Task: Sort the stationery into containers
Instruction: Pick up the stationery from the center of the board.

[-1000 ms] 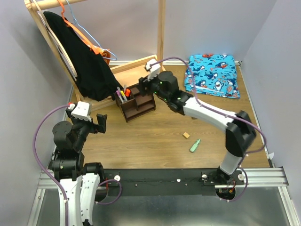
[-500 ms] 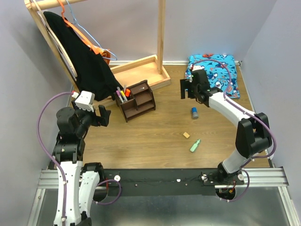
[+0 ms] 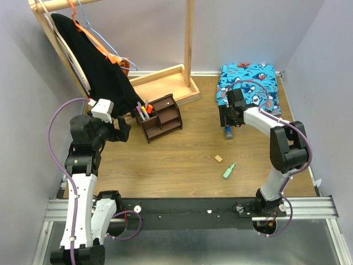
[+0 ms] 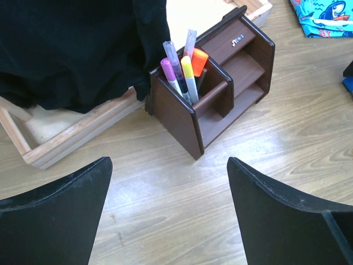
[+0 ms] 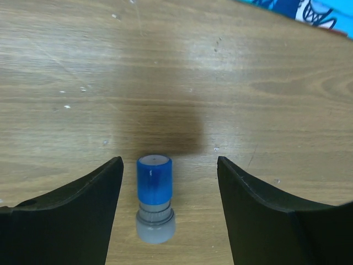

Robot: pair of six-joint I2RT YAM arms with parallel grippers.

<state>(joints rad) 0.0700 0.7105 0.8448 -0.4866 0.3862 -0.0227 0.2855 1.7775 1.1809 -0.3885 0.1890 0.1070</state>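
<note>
The dark brown organiser (image 3: 162, 117) stands on the table with several pens (image 3: 144, 110) upright in its left compartment; it also shows in the left wrist view (image 4: 220, 99), pens (image 4: 185, 72) included. A blue-topped tube (image 5: 155, 196) lies on the wood between the open jaws of my right gripper (image 5: 170, 182), nearer the left finger, untouched; in the top view the tube (image 3: 228, 132) pokes out just below that gripper (image 3: 229, 118). A tan eraser cube (image 3: 219, 158) and a mint-green highlighter (image 3: 228, 171) lie nearer the front. My left gripper (image 3: 122, 131) is open and empty, left of the organiser.
A pale wooden rack frame (image 3: 165, 80) with a black garment (image 3: 102, 72) and an orange hanger (image 3: 113, 58) stands at the back left. A blue shark-print cloth (image 3: 251, 85) lies at the back right. Grey walls close in on three sides.
My right gripper has moved from the organiser to the right and come down over the blue-topped tube, which now lies on the table. My left gripper has moved slightly toward the organiser.
</note>
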